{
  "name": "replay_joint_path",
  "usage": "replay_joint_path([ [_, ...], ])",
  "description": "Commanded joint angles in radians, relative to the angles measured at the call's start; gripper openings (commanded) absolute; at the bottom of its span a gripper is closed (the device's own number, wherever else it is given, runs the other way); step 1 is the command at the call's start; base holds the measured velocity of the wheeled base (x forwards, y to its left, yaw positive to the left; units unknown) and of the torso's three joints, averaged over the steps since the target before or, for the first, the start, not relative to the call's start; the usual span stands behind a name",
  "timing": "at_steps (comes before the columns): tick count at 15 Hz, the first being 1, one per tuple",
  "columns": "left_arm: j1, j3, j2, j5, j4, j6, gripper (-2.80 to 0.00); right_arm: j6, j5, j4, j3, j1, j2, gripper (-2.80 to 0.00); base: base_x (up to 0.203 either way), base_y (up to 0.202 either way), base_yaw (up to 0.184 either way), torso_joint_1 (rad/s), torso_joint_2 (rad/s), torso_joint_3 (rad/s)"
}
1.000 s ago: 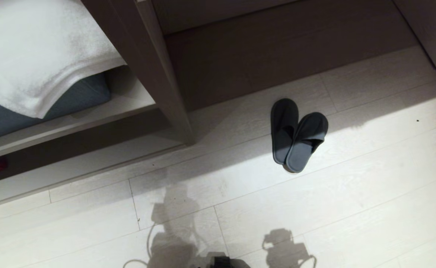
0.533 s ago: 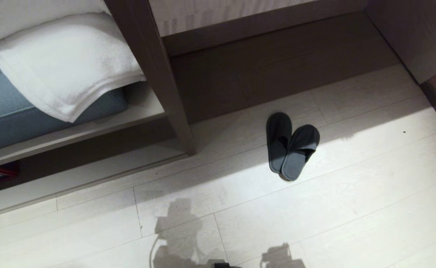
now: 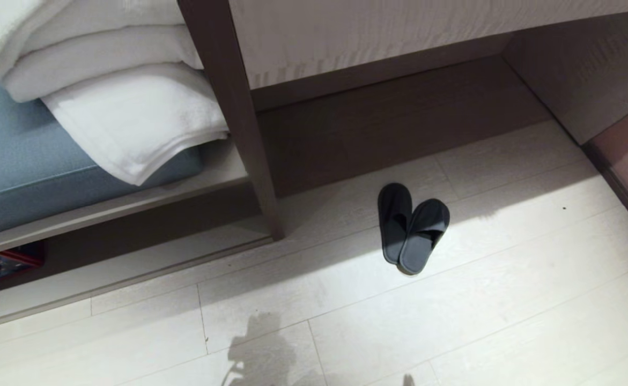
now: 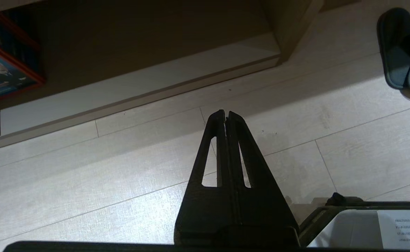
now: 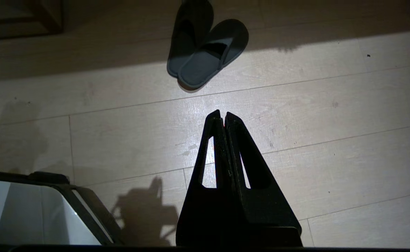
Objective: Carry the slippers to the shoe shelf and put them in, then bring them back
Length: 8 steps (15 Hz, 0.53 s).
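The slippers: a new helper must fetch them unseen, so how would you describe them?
Find the dark upright post of the built-in unit, beside the folded white towels. On the pale plank floor to its right lie the slippers, a dark blue-grey backless pair, heels overlapping and toes splayed. Nothing else dark lies on that floor.

You're looking down at a pale plank floor [image 3: 453, 321], and the slippers [image 3: 411, 229] lie directly on it, side by side with one overlapping the other, near the dark base panel under the furniture. To your left, a low shelf [image 3: 131, 206] carries a blue cushion [image 3: 24, 171], with folded white towels [image 3: 131, 118] stacked on that cushion.
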Motion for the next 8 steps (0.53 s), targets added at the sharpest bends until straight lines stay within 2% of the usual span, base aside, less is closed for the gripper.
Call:
replay_joint_path([
  [1, 0.0, 0.008, 0.001, 0.0, -0.001, 0.0, -2.8, -0.002, 0.001, -0.001, 0.0, 0.0, 0.003, -2.8, 0.0, 0.0, 0.0, 0.002, 0.0, 0.199],
  [8, 0.0, 0.008, 0.001, 0.0, -0.001, 0.0, -2.8, -0.002, 0.001, -0.001, 0.0, 0.0, 0.003, -2.8, 0.0, 0.0, 0.0, 0.005, 0.0, 0.206],
])
